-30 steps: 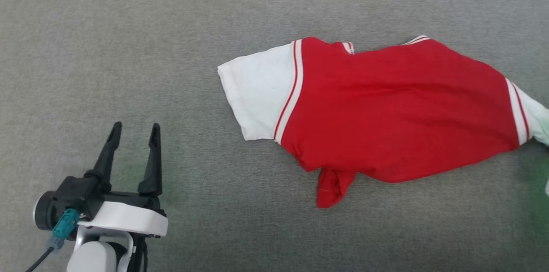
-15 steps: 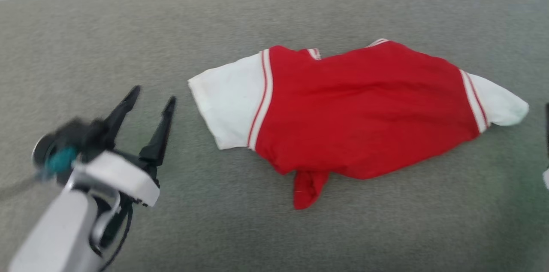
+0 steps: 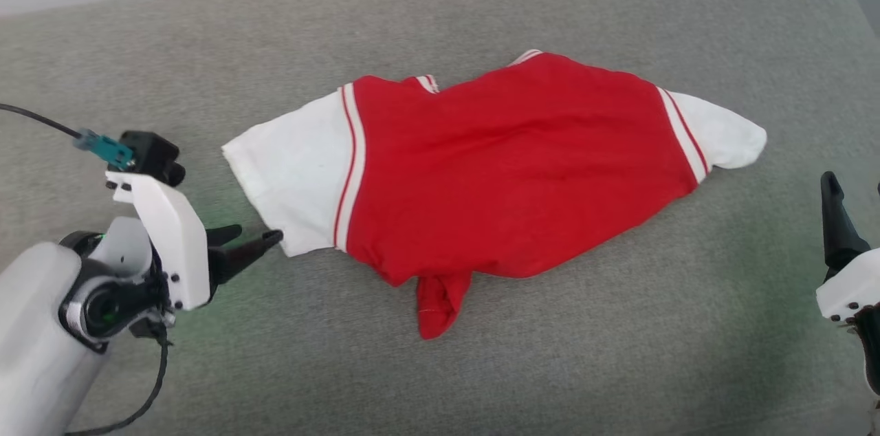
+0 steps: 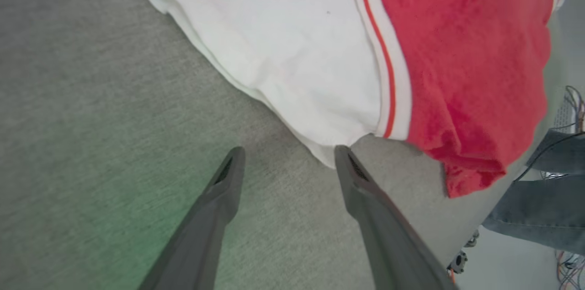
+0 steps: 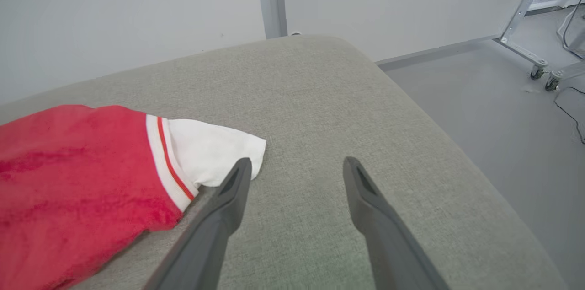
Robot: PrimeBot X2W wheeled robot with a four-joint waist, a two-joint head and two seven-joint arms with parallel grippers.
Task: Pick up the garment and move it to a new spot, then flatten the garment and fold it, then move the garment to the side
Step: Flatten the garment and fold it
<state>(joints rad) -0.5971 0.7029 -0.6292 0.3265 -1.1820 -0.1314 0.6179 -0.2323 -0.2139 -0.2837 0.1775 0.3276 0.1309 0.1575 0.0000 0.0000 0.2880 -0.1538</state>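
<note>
The garment (image 3: 495,175), red with white sleeves and striped trim, lies crumpled across a grey cushion (image 3: 440,16), with a small red fold poking out at its near edge. My left gripper (image 3: 258,235) is open and lies low, pointing sideways at the near corner of the left white sleeve (image 3: 289,168). In the left wrist view that sleeve (image 4: 283,52) sits just beyond the open left gripper (image 4: 290,153), apart from it. My right gripper (image 3: 856,202) stands open near the right sleeve (image 3: 722,137). From the right wrist, the sleeve tip (image 5: 215,153) lies beside the right gripper (image 5: 297,162).
The cushion's rounded right end (image 5: 448,143) drops to a grey floor (image 5: 502,98). A metal frame on casters (image 5: 539,63) stands there. A person's legs in jeans (image 4: 539,207) stand beyond the cushion edge in the left wrist view. A pale wall runs behind.
The head camera has shifted, so the garment sits further left in the picture. My left gripper has turned from pointing up to pointing sideways at the sleeve corner. My right gripper has come into view.
</note>
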